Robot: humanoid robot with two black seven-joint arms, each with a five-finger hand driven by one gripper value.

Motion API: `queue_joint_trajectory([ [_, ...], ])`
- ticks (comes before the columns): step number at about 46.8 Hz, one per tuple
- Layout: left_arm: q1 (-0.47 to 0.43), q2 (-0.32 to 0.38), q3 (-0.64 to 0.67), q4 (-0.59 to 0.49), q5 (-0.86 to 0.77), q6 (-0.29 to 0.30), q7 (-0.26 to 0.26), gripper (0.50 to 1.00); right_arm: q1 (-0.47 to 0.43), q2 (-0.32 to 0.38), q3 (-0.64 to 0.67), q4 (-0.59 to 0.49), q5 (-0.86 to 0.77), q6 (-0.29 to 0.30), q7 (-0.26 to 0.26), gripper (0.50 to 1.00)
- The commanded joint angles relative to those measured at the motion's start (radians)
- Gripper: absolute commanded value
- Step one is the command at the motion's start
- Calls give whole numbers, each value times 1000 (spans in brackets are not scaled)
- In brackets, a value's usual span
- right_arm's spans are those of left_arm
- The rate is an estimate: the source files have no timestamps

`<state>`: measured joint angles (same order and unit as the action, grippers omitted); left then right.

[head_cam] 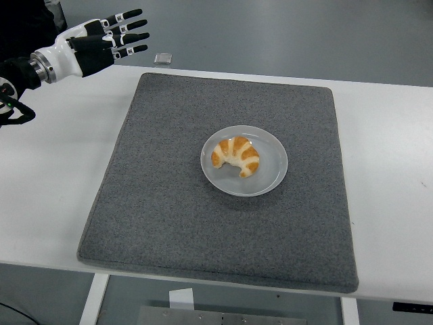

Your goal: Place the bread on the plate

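A golden croissant-shaped bread lies on the pale round plate, which sits near the middle of the grey mat. My left hand hovers at the far upper left, over the table's back-left corner and well away from the plate. Its fingers are spread and hold nothing. The right arm does not show.
The grey mat covers most of the white table. A small flat grey object lies at the table's back edge just beyond the mat. Bare white tabletop runs along both sides of the mat.
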<state>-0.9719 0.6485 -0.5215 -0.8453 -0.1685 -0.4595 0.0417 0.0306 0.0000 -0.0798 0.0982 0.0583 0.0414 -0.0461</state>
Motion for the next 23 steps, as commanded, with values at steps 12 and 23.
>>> queue_joint_trajectory([
  [12,16,-46,0,114,-146,1,4,999,-3,0,-3,2,3,6,0,952],
  [23,16,-90,-14,152,-154,-1,4,999,-5,0,-2,12,6,3,2,952],
])
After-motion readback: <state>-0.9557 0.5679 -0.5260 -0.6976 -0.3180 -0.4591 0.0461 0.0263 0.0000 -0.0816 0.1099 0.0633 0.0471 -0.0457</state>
